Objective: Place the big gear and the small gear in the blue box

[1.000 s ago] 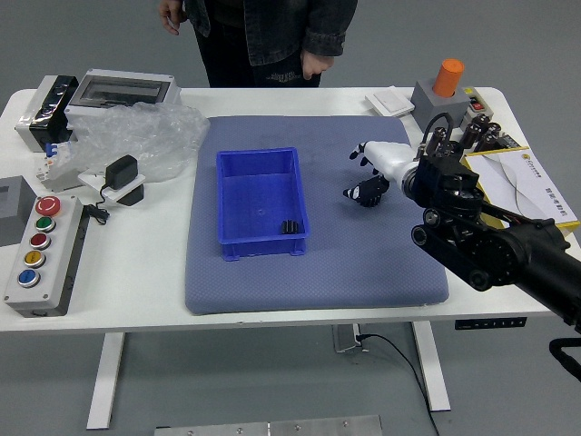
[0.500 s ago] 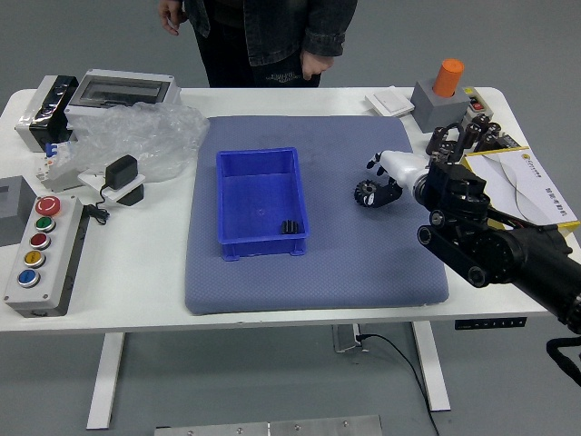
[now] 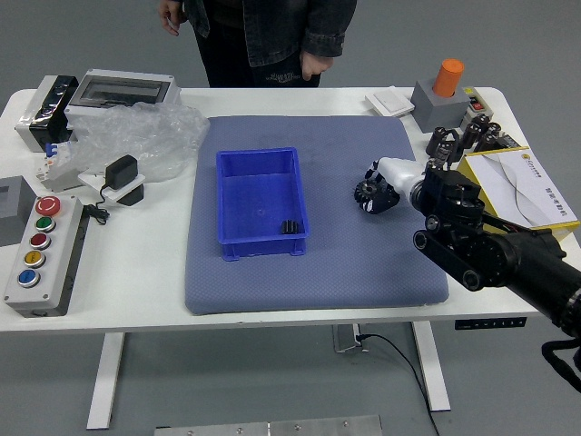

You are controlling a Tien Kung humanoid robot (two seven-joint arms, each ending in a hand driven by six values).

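- On the blue-grey mat (image 3: 345, 272), right of the blue box: big gear (image 3: 365, 192), dark and toothed, within the right hand's grasp.
- Right hand (image 3: 392, 180): white back, black fingers curled in and closed on the big gear; arm entering from the right.
- Blue box (image 3: 261, 242): open-topped, on the mat, left of the hand.
- Small gear (image 3: 290, 227): black, inside the box, in its near right corner.
- Table (image 3: 136, 282): white, beneath the mat.
- Table's left side: button panel (image 3: 56, 283) with red, green, yellow and blue buttons; clear plastic bag (image 3: 150, 136); black-and-white device (image 3: 122, 176) with cable.
- Table's right side, far end: orange cylinder (image 3: 448, 78) upright on a grey block (image 3: 434, 109); yellow-edged tray (image 3: 565, 225) bearing white paper (image 3: 536, 182).
- Beyond the far edge: person (image 3: 272, 36) in dark clothing, both hands hanging low at the sides.
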